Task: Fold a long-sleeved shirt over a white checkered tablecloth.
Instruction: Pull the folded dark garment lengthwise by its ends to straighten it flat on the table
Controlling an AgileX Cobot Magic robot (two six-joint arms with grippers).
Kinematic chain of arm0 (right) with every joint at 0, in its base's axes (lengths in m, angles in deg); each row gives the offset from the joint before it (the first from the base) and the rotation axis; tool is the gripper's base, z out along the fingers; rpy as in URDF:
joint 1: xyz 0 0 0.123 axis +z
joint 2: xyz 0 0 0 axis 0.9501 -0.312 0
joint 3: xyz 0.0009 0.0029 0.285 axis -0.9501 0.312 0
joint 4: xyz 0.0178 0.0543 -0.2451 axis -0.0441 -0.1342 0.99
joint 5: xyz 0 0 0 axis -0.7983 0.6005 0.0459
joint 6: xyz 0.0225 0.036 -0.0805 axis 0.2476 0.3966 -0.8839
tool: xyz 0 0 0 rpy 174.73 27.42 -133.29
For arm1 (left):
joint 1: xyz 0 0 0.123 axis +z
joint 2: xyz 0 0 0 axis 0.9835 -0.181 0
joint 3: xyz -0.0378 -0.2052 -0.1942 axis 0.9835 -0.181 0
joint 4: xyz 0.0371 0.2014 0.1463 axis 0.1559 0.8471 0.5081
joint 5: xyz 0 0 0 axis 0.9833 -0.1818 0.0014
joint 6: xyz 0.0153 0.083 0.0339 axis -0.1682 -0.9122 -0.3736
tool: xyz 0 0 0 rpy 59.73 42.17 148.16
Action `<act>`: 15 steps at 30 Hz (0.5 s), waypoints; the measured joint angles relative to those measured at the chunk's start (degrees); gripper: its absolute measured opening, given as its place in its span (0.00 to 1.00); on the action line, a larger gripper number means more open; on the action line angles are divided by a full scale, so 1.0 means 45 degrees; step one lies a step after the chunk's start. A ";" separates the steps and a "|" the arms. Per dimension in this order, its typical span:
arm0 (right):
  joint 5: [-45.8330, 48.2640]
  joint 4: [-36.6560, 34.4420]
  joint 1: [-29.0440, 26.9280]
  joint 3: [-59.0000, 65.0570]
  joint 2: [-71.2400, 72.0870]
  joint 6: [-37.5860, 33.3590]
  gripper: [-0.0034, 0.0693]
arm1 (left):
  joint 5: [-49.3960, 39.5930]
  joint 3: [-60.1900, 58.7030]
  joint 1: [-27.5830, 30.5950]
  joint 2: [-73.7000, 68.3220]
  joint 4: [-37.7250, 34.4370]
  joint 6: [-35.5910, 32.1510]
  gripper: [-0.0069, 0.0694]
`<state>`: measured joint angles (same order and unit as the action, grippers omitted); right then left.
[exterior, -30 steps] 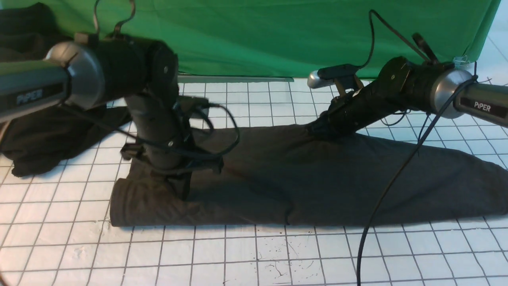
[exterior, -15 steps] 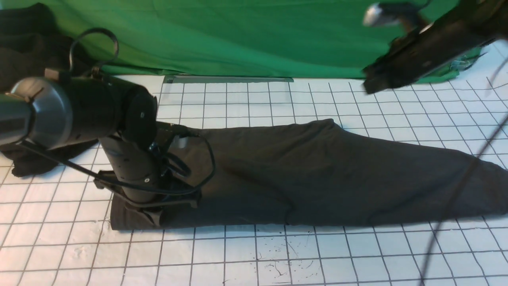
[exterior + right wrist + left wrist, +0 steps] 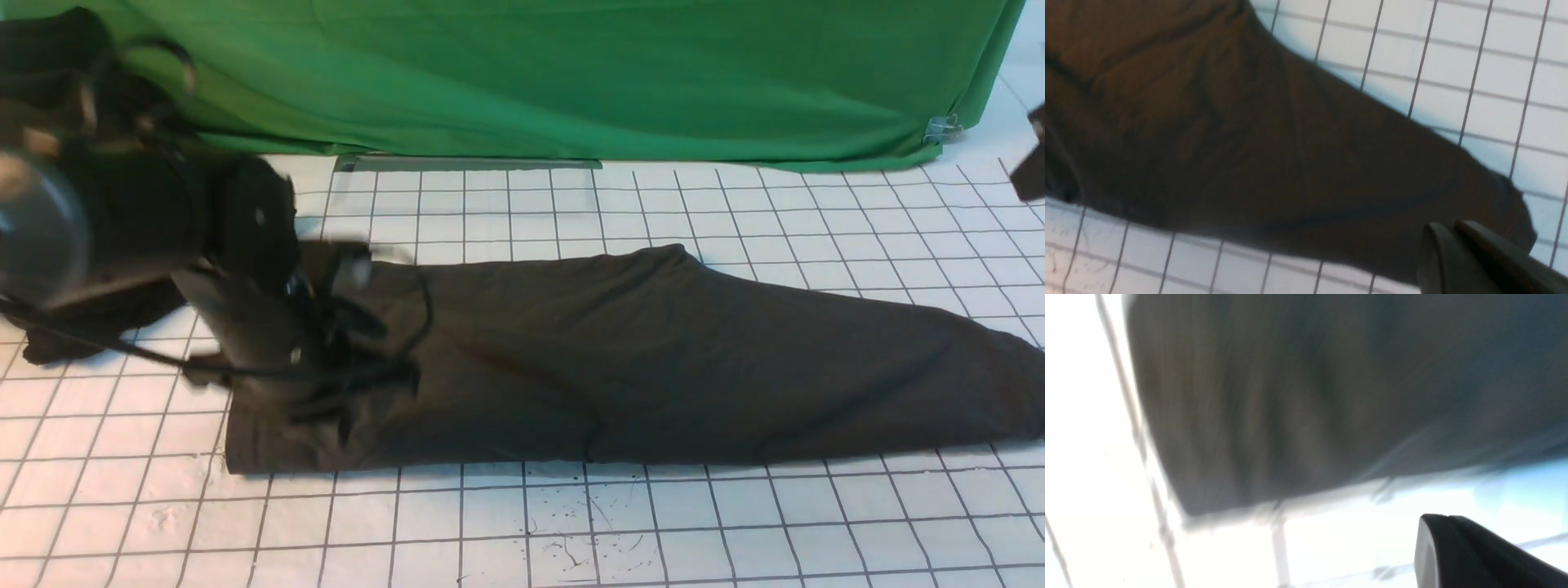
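The left end effector (image 3: 1439,549) is hanging close over one short end of the folded garment, its fingers pressed together with nothing pinched between them. The right end effector (image 3: 1453,241), likewise pressed together and empty, is sitting high and well clear of the opposite end. Beneath both, the white checkered tablecloth (image 3: 522,531) is covering the surface, and a green fabric backdrop (image 3: 571,73) is hanging beyond them. The long-sleeved shirt (image 3: 653,367) is lying flat on the tablecloth as a long dark band. Its long axis is running from under the left end effector across toward the right one, and it is tapering at that far end. A separate black heap of cloth (image 3: 73,327) is lying outboard of the left end effector, apart from the shirt. The coming fold is probably turning on that axis, with one end being carried along it over the other. The left end effector is much the nearer; the right would be needing a long reach down.
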<state>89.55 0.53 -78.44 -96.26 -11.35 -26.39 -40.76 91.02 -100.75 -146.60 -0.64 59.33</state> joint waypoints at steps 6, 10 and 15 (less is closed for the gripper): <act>-0.0280 -0.0026 0.0202 0.1843 0.0289 0.0000 0.08 | 0.0800 0.0966 0.1068 -0.0620 -0.0107 0.0114 0.09; -0.0780 0.0060 0.0310 0.2785 0.0289 0.0192 0.08 | -0.0877 0.0990 0.1648 -0.2171 -0.0161 -0.0438 0.09; -0.1234 0.1613 0.0310 0.2953 0.0289 0.1422 0.14 | -0.0784 0.0779 0.1709 -0.2364 -0.0142 -0.0572 0.09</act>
<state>83.99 7.79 -77.04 -82.97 -10.06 -19.99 -44.29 94.52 -93.06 -157.23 -1.28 56.76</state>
